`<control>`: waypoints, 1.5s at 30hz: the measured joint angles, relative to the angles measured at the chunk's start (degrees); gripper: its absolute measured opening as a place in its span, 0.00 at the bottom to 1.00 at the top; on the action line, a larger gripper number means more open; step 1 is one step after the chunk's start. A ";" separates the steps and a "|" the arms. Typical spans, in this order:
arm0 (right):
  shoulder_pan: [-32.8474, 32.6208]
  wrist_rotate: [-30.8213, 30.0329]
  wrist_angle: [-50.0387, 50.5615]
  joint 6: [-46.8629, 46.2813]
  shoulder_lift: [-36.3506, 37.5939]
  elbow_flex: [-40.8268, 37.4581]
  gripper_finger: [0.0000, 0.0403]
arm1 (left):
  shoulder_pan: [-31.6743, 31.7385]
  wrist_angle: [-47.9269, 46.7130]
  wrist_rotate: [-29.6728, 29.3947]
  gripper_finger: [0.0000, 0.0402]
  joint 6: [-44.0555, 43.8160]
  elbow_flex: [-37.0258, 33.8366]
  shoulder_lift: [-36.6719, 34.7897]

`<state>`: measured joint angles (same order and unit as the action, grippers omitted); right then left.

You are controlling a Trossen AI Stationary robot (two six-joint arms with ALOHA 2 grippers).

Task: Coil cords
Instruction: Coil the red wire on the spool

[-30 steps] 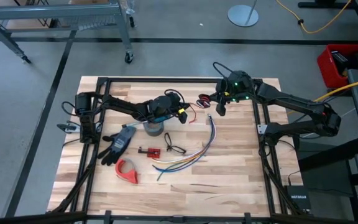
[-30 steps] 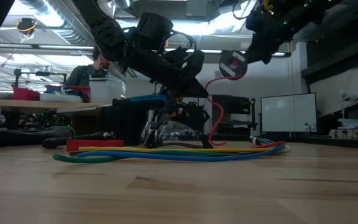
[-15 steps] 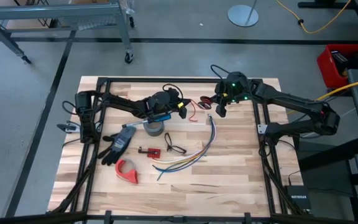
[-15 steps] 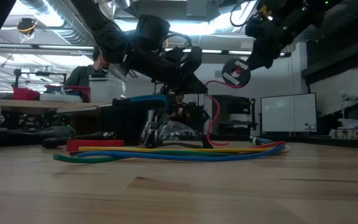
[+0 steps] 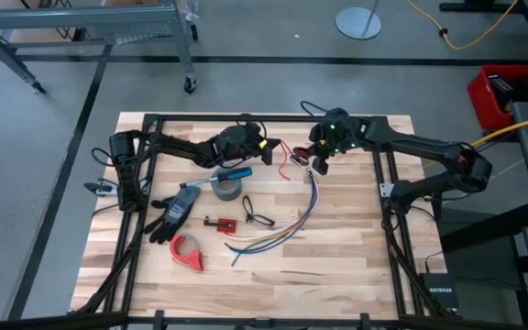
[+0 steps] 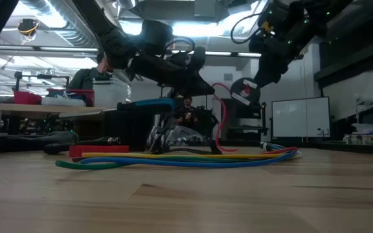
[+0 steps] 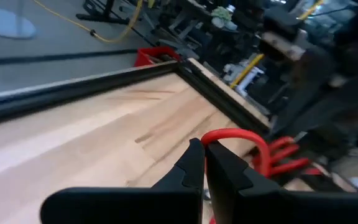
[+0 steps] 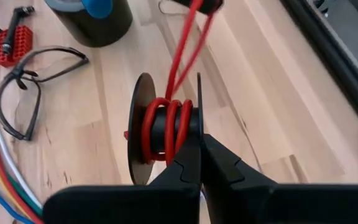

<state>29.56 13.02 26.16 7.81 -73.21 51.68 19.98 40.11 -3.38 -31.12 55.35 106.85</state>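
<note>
- While the red wire [image 8: 179, 56] runs slack between the two arms, both grippers sit lifted off the far half of the table [image 5: 356, 238]; the winding step is in hand, not finished.
- Right gripper [image 8: 199, 163]: fingers pinched together on the rim of a small dark spool [image 8: 166, 127]; three red turns lie around its hub, with gaps between them; in the low view the spool [image 6: 245, 91] hangs clear of the wood.
- Left gripper [image 7: 202, 167]: fingers closed on the free stretch of the red wire [image 7: 241, 138], which arcs away toward the spool; in the high view this gripper [image 5: 266, 152] is near the right one [image 5: 317, 165], the wire [image 5: 287, 158] bridging them.
- A slack red length also drops to the table in the low view [image 6: 223, 123]; it may be the tail with the end piece, though the view is too dark to say.
- Nearby, untouched: multicoloured wire bundle [image 5: 282, 229]; black safety glasses [image 5: 255, 218]; tape roll [image 5: 228, 187] with a blue-handled screwdriver [image 5: 232, 173] on it.
- Judgement: coil only partly built; most of the strand is not yet wound.
- Next move, as I judge it: lay another turn beside the third; this calls for the left to feed wire under light tension while the right keeps the spool square, so the turn lands between the flanges and does not slip over the rim.
</note>
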 joint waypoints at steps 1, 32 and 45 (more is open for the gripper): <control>0.00 0.00 -0.03 -0.15 -0.52 0.00 0.00 | 0.12 0.07 1.06 0.00 -0.91 0.00 0.00; -3.00 -7.67 -27.15 -13.27 -9.77 -0.02 0.00 | -2.16 -5.84 14.36 0.00 -11.34 7.94 0.00; -0.75 -8.32 -31.90 -15.10 -7.44 -0.04 0.00 | -5.09 -10.10 3.65 0.00 0.76 8.54 -0.04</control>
<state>28.81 4.70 -5.74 -7.29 -80.65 51.64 14.89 30.01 0.28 -30.36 63.89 106.81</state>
